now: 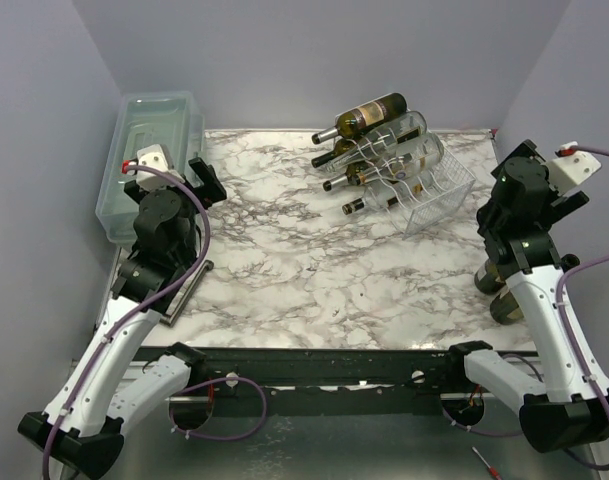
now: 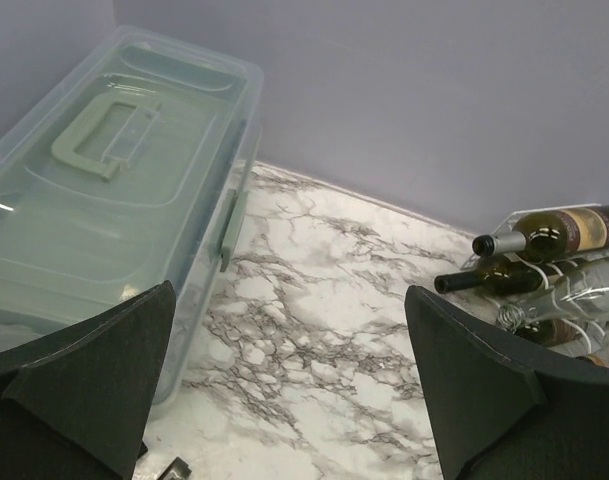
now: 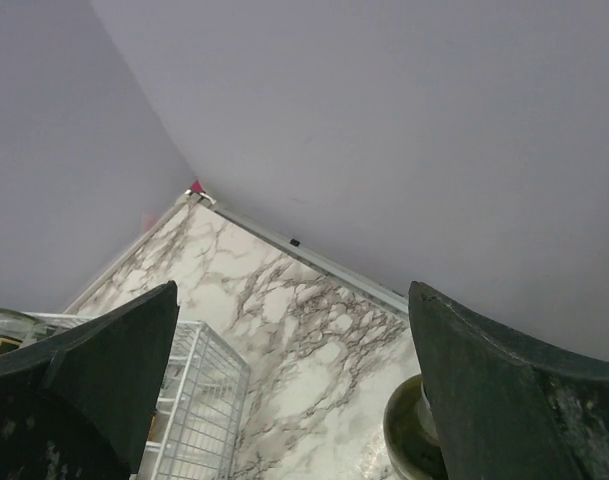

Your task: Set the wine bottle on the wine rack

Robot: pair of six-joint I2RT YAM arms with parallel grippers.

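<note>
Wine bottle (image 3: 402, 440) stood below the right jaws, which were spread and empty; its axis was unclear. Left jaws, also spread, lay well apart.

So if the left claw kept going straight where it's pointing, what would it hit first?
Probably the back wall, though depth is hard to judge.

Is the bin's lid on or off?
On. The lid covers the whole bin, its handle lying flat on top.
</note>
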